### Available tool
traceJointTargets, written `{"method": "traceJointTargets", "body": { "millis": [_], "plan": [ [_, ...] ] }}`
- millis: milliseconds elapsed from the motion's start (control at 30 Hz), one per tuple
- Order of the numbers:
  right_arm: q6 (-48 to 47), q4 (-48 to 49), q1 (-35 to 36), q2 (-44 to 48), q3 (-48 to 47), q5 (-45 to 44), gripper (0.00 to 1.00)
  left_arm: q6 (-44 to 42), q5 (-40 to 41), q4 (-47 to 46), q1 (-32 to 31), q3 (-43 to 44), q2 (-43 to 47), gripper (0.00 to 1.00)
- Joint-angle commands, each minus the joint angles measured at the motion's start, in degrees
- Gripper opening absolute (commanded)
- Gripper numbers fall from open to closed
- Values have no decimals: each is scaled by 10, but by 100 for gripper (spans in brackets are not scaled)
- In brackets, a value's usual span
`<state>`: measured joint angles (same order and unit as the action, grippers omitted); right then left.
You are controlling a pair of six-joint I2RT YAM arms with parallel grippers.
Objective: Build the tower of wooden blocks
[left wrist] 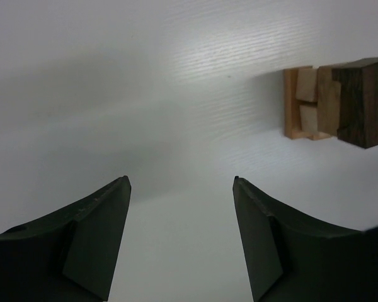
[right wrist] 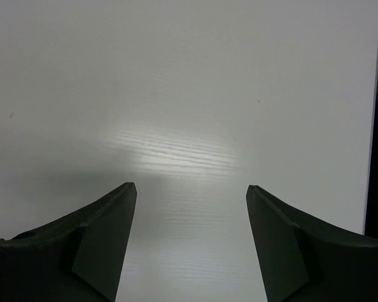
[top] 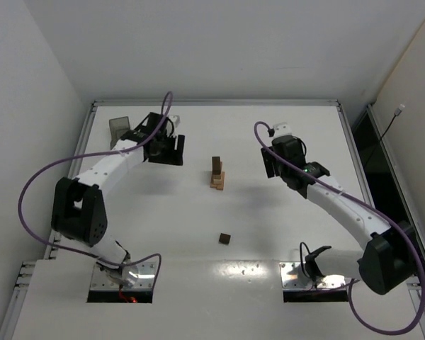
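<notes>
Left gripper, jaws apart and empty, hangs over the far-left part of the table, near a grey bin. Right gripper, jaws likewise parted on nothing, hovers at far right. Between them, mid-table, stands the wood block tower, a tan base under a dark upright piece. One dark block lies apart from it, nearer.

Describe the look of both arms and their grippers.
The left arm and right arm have white links with black joints; a purple cable loops along each. The left gripper and right gripper carry dark, wedge-shaped fingers tapering to points.
</notes>
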<state>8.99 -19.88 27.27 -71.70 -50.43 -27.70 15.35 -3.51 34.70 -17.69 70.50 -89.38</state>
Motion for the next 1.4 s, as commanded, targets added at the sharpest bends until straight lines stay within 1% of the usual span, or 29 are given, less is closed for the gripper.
{"method": "traceJointTargets", "body": {
  "millis": [0, 33, 133, 200, 267, 433, 667, 867, 1033, 1100, 1200, 1267, 1367],
  "plan": [
    [9, 1, -45, 25, 8, 18, 68, 2, 9, -3, -27, 71, -45, 62],
    [9, 1, -55, 31, 16, 24, 68, 2, 9, -3, -36, 82, -71, 62],
    [16, -5, -86, 37, 21, 47, 68, 8, 0, -3, -44, 117, -107, 62],
    [22, -11, -107, 37, 21, 53, 68, 13, 0, -3, -64, 123, -135, 62],
    [23, -16, -121, 37, 15, 66, 68, 13, 6, -3, -77, 138, -152, 64],
    [28, -17, -140, 37, 9, 84, 68, 19, 1, -3, -82, 162, -190, 68],
    [33, -22, -152, 31, 9, 101, 68, 19, -24, -3, -82, 189, -217, 72],
    [39, -22, -164, 31, 9, 127, 68, 19, -24, -3, -82, 201, -235, 73],
    [39, -22, -164, 31, 9, 127, 66, 19, -30, -3, -82, 206, -236, 74],
    [44, -22, -164, 31, 9, 133, 66, 19, -38, -3, -82, 213, -241, 78],
    [45, -22, -164, 26, 9, 133, 66, 19, -38, -3, -82, 213, -241, 78],
    [45, -22, -164, 26, 14, 139, 66, 19, -43, -9, -82, 218, -241, 82],
    [45, -22, -169, 26, 14, 139, 66, 19, -43, -9, -82, 218, -246, 83]
  ]
}}
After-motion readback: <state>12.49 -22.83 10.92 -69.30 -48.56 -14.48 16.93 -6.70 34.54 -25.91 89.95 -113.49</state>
